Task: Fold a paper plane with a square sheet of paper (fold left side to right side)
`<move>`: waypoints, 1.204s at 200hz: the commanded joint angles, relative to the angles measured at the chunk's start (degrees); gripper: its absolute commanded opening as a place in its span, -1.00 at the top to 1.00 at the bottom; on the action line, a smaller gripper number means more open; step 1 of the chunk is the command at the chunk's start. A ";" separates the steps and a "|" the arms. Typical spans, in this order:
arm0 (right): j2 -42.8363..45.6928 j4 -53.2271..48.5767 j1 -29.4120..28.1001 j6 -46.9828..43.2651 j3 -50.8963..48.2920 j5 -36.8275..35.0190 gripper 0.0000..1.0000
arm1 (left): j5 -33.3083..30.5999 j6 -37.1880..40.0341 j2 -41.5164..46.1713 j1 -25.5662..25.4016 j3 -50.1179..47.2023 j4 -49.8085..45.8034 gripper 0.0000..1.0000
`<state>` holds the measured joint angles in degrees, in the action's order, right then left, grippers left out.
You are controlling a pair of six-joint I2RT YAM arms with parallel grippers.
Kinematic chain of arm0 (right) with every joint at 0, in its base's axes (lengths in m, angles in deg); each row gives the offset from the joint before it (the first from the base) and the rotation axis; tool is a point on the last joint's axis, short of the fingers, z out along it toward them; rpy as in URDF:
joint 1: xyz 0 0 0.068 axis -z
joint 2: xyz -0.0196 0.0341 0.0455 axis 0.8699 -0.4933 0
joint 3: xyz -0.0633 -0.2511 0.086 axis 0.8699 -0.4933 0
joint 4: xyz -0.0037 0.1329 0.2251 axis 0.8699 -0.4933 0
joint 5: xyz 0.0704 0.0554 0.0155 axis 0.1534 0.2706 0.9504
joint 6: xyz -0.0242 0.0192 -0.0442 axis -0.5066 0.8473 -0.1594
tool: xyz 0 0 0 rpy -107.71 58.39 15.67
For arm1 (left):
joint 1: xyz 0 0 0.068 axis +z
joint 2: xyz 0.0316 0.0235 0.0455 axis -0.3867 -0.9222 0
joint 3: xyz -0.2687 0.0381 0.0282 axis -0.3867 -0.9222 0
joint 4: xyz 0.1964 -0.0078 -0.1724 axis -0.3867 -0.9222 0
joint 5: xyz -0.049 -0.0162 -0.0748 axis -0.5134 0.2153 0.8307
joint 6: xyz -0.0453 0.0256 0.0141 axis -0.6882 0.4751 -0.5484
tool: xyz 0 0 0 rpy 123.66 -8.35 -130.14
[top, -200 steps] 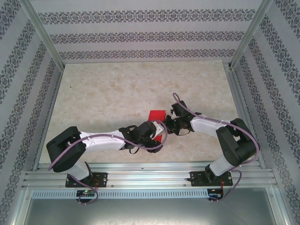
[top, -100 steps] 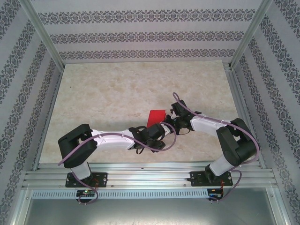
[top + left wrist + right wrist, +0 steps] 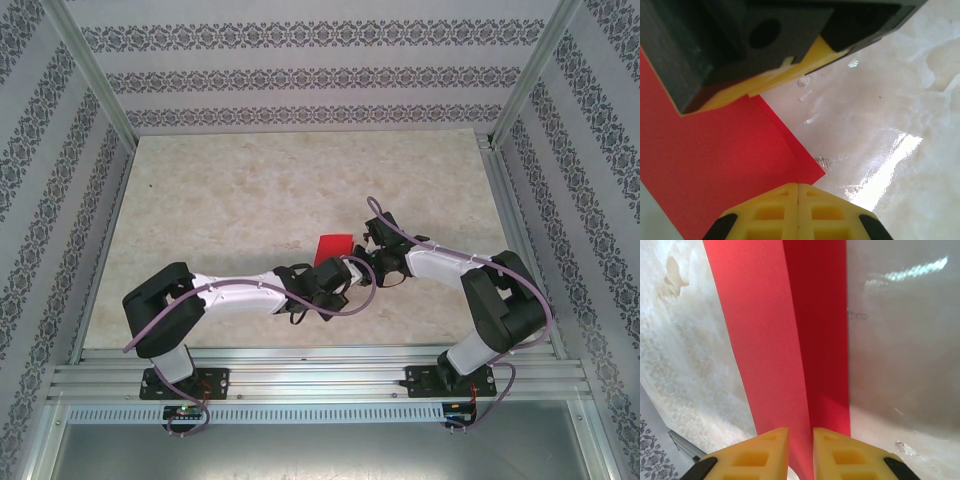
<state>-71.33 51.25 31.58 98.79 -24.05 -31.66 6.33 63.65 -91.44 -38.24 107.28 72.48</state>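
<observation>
Square sheet of paper [image 3: 333,247] — red, creased, lying on the table [image 3: 220,200] between both grippers. Left gripper [image 3: 798,212] — fingertips pressed together at the sheet's corner; whether it holds the sheet is unclear. Right gripper [image 3: 801,452] — jaws a narrow slit apart, with the sheet running into the gap.

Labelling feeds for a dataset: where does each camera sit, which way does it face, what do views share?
Top external: fixed above and behind, facing down at the table; left arm and right arm meet at the red paper.
Left wrist: faces past its shut fingers to the paper's corner and the right gripper.
Right wrist: faces past its parted fingers along the folded paper.
Shared: all see paper and table.
</observation>
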 commanded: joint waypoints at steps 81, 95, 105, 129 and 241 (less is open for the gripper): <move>10.27 -4.25 2.86 -6.51 -0.40 -4.84 0.02 | 17.61 1.61 4.46 10.96 -1.86 1.48 1.00; 12.84 -3.37 3.75 -6.83 -2.20 -5.01 -0.02 | 19.28 1.82 4.66 12.85 -2.51 1.91 1.00; 14.03 -2.64 3.92 -6.59 -3.53 -4.96 -0.02 | 20.03 2.04 4.62 13.87 -2.67 2.05 1.00; 13.31 0.16 4.07 -4.74 -5.72 -2.33 -0.01 | 21.88 2.65 4.56 14.99 -2.82 3.00 1.00; 9.29 13.46 -6.29 5.81 -11.81 -2.69 0.71 | 25.92 6.42 0.63 21.32 0.32 0.99 1.00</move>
<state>-59.73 57.54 27.63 99.49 -34.45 -33.98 30.46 67.65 -90.08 -18.33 105.95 73.81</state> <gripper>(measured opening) 0.173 0.061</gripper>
